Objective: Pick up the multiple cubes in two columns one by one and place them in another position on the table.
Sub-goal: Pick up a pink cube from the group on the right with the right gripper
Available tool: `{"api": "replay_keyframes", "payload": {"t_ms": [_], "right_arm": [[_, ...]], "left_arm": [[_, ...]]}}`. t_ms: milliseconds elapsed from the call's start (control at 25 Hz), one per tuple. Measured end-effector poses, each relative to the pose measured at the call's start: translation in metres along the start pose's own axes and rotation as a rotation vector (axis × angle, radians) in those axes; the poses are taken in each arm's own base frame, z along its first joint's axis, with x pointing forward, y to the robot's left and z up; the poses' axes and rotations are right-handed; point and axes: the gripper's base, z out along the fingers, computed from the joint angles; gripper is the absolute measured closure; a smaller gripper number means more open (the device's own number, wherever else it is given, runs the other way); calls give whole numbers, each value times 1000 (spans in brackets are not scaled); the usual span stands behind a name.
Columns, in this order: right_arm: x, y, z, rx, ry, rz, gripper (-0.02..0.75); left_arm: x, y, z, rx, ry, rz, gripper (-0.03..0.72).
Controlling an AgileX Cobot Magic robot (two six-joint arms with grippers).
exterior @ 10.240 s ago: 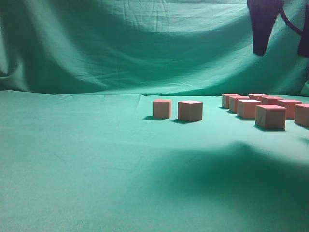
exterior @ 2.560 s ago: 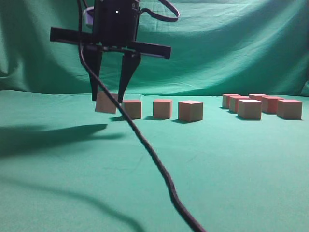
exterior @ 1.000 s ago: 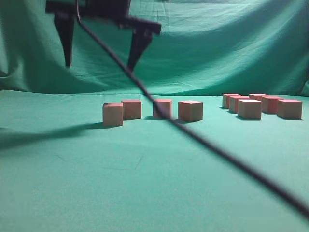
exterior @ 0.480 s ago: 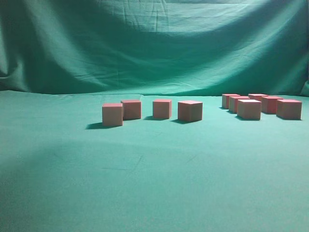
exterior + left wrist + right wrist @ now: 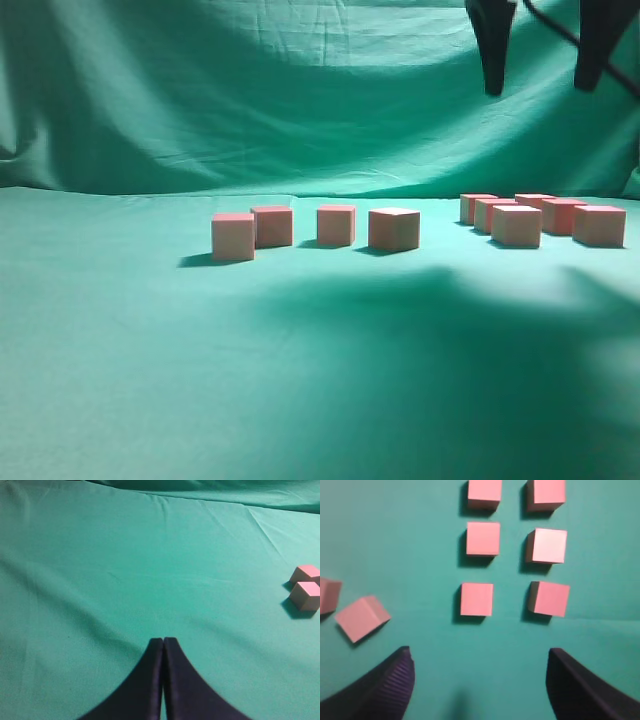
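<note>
**Operator:** Where are my grippers, and what are they holding?

**Observer:** Your right gripper (image 5: 479,680) hangs high above the table (image 5: 320,380) with its jaws spread wide and nothing between them. Your left gripper (image 5: 163,650) has its fingers pressed together, empty, low over bare green cloth.

**Operator:** And the cubes?

**Observer:** Ahead of your right gripper the cubes in two columns (image 5: 515,545) sit in pairs on the cloth; you can see six of them, and the nearest pair lies just beyond the fingertips (image 5: 400,670). Off to that gripper's left are two loose cubes (image 5: 362,617), one turned at an angle. In the exterior view a row of four cubes (image 5: 315,228) stands apart, well to the left of the gripper.
</note>
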Motion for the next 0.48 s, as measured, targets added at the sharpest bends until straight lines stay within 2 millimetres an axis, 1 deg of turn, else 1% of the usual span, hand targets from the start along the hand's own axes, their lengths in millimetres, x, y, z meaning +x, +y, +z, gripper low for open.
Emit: {"api": "replay_keyframes", "payload": {"t_ms": [200, 320, 480], "right_arm": [[-2, -12, 46, 6, 14, 28, 204], [-6, -9, 65, -1, 11, 10, 204], [-5, -5, 90, 0, 49, -5, 204]], "left_arm": [[0, 0, 0, 0, 0, 0, 688], [0, 0, 0, 0, 0, 0, 688], [0, 0, 0, 0, 0, 0, 688]]}}
